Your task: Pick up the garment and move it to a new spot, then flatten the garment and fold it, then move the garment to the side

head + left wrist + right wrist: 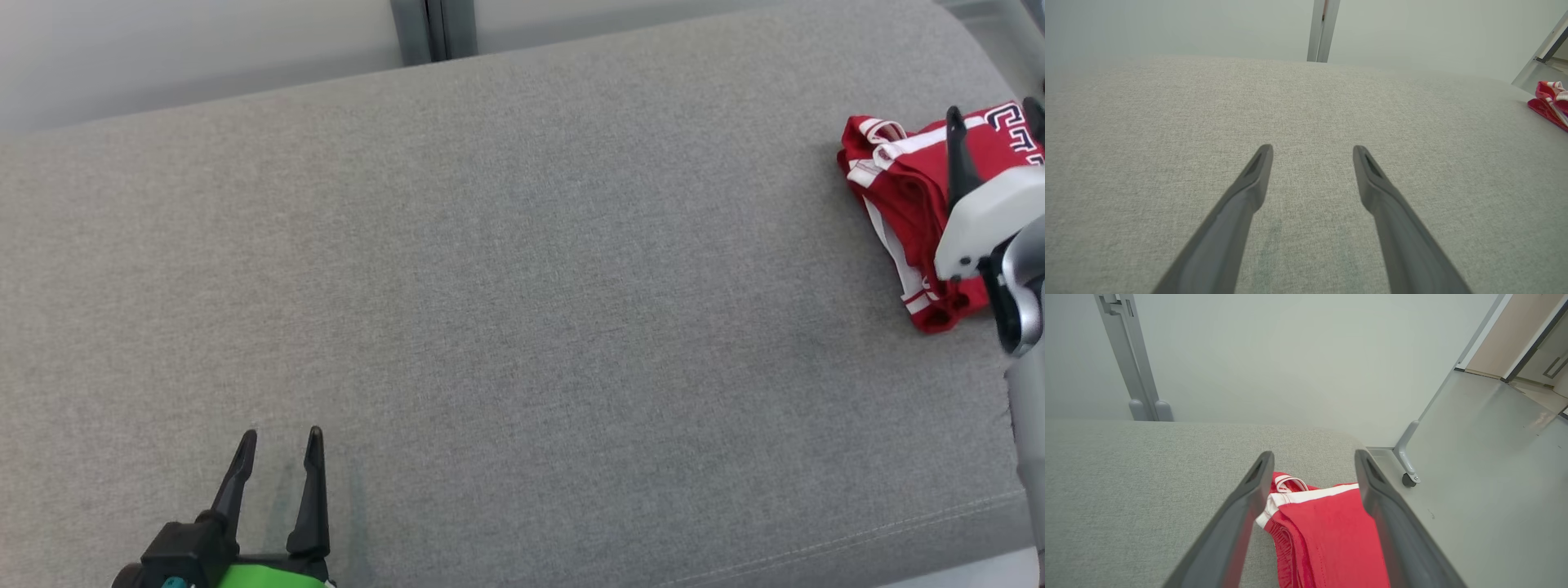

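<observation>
The right tool [994, 114] is hanging wide open and empty over the folded red garment [898, 171] at the head view's right edge, which is apparently its set-aside spot, while the left tool [281, 437] is idling, open and empty, at lower left over bare bench [522, 286].

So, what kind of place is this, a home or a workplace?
Probably an indoor lab or test room: a grey cloth-covered table stands before plain white panels with a castor at the foot, on a smooth grey floor.
</observation>
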### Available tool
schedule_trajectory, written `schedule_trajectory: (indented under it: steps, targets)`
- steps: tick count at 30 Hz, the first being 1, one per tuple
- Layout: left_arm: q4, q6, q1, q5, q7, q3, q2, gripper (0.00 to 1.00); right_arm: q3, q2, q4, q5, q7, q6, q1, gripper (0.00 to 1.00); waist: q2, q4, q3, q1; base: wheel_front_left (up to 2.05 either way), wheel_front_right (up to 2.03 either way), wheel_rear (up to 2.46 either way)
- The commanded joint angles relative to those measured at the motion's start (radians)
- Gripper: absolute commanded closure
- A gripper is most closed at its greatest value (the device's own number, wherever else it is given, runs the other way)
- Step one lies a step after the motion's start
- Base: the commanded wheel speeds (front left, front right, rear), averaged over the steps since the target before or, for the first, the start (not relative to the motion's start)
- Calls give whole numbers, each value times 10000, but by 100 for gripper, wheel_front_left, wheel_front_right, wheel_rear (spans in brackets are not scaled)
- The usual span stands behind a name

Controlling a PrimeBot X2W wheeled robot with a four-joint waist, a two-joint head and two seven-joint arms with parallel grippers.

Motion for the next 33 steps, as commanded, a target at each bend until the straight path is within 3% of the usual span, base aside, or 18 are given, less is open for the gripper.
schedule_trajectory:
  steps: [1,7,9,15,23,33]
  targets:
    - [106,29,223,115,-29,92,3,0,83,35,-302,230,-171,-14,492,0,0,388,-824,0,0,0,0]
    - [214,222,682,410,-29,280,-44,0,28,470,-1908,563,-1052,-12,2927,0,0,926,-1794,0,0,0,0]
    - [269,372,864,477,-29,380,-51,0,-40,892,-2349,442,-1443,-12,3798,0,0,1016,-1994,0,0,0,0]
    - [355,555,1092,718,-29,573,-59,0,252,1843,-2677,-247,-2796,-15,5534,0,0,1200,-2273,0,0,0,0]
    - [384,641,1083,747,-29,668,-62,0,535,2441,-3060,-472,-3198,-15,6522,0,0,1286,-2414,0,0,0,0]
    - [429,653,953,558,-29,519,-63,0,578,2566,-3114,-334,-3194,-15,6909,0,0,1212,-2482,0,0,0,0]
